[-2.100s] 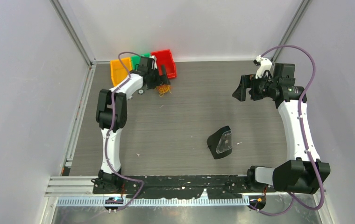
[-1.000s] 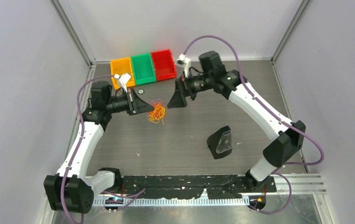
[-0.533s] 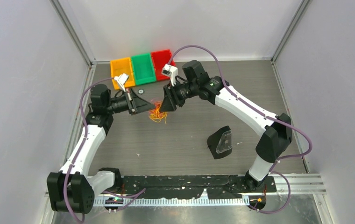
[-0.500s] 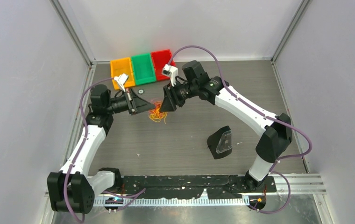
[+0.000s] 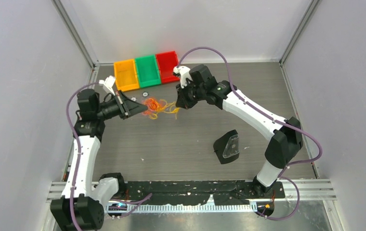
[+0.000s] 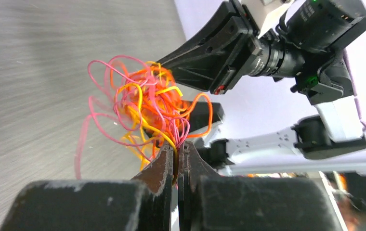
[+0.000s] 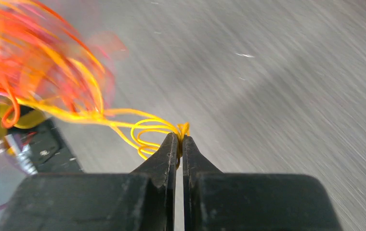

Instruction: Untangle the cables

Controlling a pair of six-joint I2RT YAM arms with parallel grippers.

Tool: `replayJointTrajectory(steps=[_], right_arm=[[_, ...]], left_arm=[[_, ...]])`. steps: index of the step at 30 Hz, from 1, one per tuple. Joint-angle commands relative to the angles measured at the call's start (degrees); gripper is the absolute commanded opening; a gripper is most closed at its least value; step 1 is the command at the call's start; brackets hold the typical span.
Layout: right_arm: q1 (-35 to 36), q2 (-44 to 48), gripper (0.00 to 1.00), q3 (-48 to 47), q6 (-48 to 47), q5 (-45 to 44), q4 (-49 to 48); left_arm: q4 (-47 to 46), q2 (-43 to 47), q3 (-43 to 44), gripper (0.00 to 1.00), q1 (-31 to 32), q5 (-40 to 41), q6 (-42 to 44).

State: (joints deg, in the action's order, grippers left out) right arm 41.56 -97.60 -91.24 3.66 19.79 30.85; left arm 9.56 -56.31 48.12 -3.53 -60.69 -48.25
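A tangle of thin orange, yellow and pink cables (image 5: 156, 107) hangs stretched between my two grippers above the table's back left part. My left gripper (image 5: 140, 107) is shut on pink and yellow strands at the bundle's left side; the left wrist view shows the cables (image 6: 147, 108) fanning out from the left gripper (image 6: 177, 147). My right gripper (image 5: 177, 104) is shut on yellow loops at the right side; in the right wrist view the yellow strands (image 7: 142, 127) run from the right gripper (image 7: 178, 142) back to the blurred bundle (image 7: 36, 62).
Orange bin (image 5: 125, 74), green bin (image 5: 147, 70) and red bin (image 5: 167, 66) stand in a row at the back. Two small washers lie in front of them. A black wedge-shaped object with a clear face (image 5: 228, 147) sits at centre right.
The right gripper has shut on yellow strands of the bundle. Both arms have drawn apart, the left one moving left, and the tangle is now spread out between them.
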Motion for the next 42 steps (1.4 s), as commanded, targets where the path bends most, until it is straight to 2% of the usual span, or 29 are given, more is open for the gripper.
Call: replayJointTrajectory(steps=[1,6,11,13,15,18,20,27,28,29,30,32,35,36,37,42], right_arm=[[-4.3,5.6,0.05,2.8,-2.5,-15.7,0.5],[-8.5,9.8,0.05,4.3,-2.6,-20.4,0.3],[-13.9,12.8,0.06,4.4,-2.7,-21.9,-0.3],[-15.9,13.1,0.05,4.3,-2.8,-21.0,-0.3],[-17.1,13.2,0.05,4.6,-2.9,-17.6,-0.6],[-17.3,12.8,0.05,5.5,-2.4,-7.8,-1.2],[-17.1,12.6,0.05,6.3,-0.9,-1.9,-2.3],[-17.0,12.6,0.06,8.0,2.3,14.5,-7.5],[-17.0,12.5,0.06,7.9,2.8,16.1,-7.7],[-16.9,12.5,0.06,8.0,3.0,18.7,-8.1],[-16.9,12.4,0.05,8.0,3.3,19.9,-8.2],[-16.8,12.3,0.05,8.2,3.6,23.1,-8.4],[-16.9,12.3,0.05,9.2,4.7,28.3,-9.3],[-16.8,12.4,0.05,9.3,5.0,30.2,-9.7],[-16.7,12.5,0.05,9.8,5.9,31.0,-10.5],[-15.5,13.4,0.05,11.4,9.1,35.5,-13.8]], left_arm=[[25.3,4.4,8.0,0.0,-5.3,5.1,16.4],[39.5,4.8,12.4,0.0,-10.1,16.1,27.4],[45.5,3.2,14.2,0.0,-17.3,22.6,34.8],[46.1,2.3,13.9,0.0,-20.3,23.0,36.3],[45.2,1.6,13.0,0.0,-22.2,20.1,37.2],[42.6,1.4,11.2,0.0,-22.3,11.3,37.1],[39.3,1.9,9.4,0.0,-21.3,8.4,35.5],[32.4,-0.2,5.3,0.02,-10.9,14.5,36.2],[31.6,-1.0,4.5,0.09,-9.2,15.1,36.9],[31.1,-2.2,4.0,0.28,-7.0,16.1,38.5],[31.7,-3.3,4.7,0.42,-5.3,17.3,40.7],[33.5,-5.2,7.4,0.6,-3.7,16.3,46.0],[30.7,-4.7,10.1,0.78,-3.3,11.5,50.1],[27.9,-3.7,10.1,0.92,-2.7,10.1,50.3],[24.9,-2.5,9.7,0.99,-1.4,9.5,50.4],[11.7,1.6,7.3,1.0,11.6,15.9,53.5]])
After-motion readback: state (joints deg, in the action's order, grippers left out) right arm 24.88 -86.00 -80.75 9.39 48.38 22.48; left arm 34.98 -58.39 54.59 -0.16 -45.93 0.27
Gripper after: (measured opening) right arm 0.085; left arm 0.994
